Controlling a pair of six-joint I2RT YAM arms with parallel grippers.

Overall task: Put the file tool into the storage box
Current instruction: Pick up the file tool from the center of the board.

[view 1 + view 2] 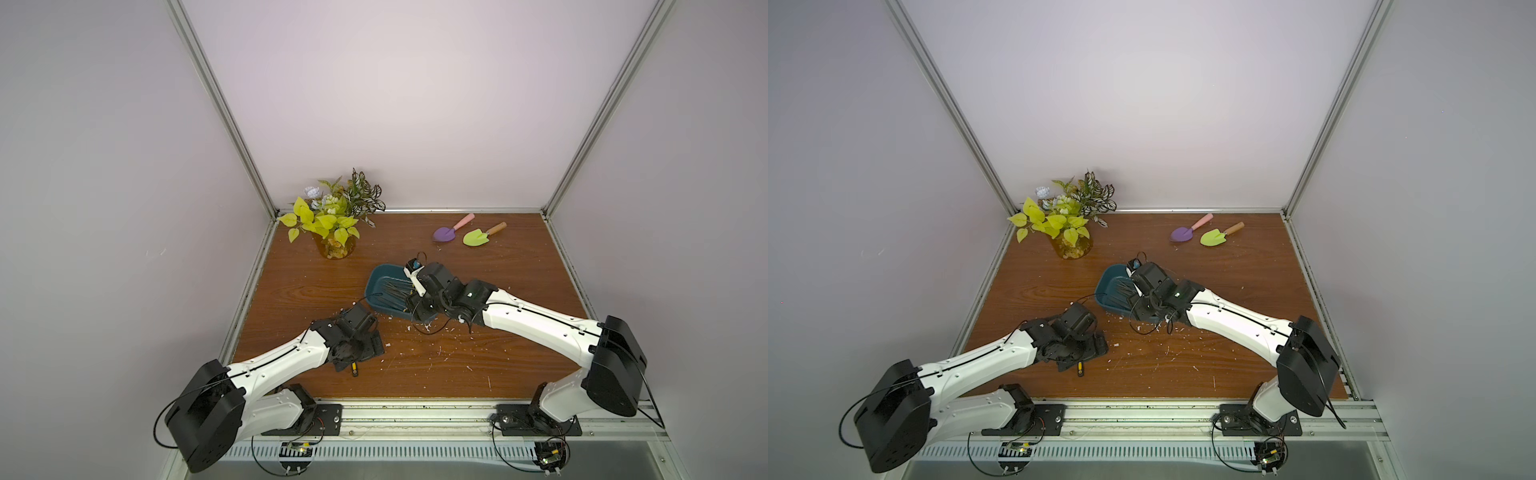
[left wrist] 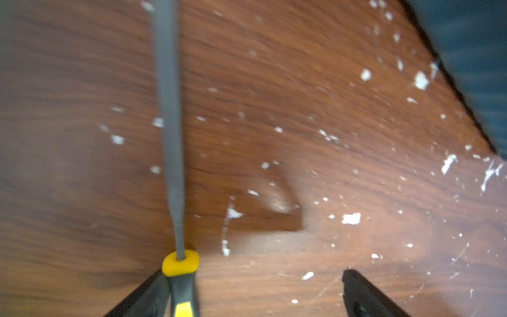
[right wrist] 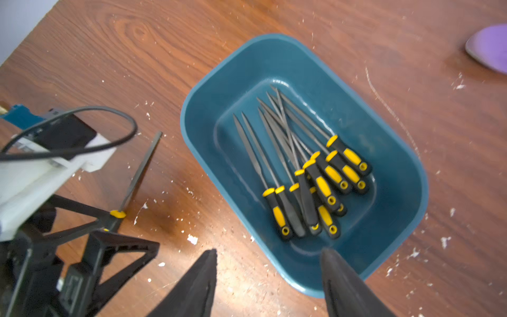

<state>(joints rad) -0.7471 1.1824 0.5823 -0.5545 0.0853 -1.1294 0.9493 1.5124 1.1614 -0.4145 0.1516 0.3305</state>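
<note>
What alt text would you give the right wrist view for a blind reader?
A dark teal storage box on a wooden table holds a pile of yellow-and-black files. The right end effector hangs open near its rim; another file lies outside, by the left end effector.

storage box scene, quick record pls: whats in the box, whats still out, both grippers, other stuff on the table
box: dark teal storage box, upright on the wooden table
in box: pile of yellow-and-black files, tips pointing roughly one way
still out: one file beside the box, handle against one finger of the left gripper
left gripper: open, not clamped on the file
right gripper: open, empty, above the box's edge
other: potted plant, purple trowel, green trowel, white flecks
</note>
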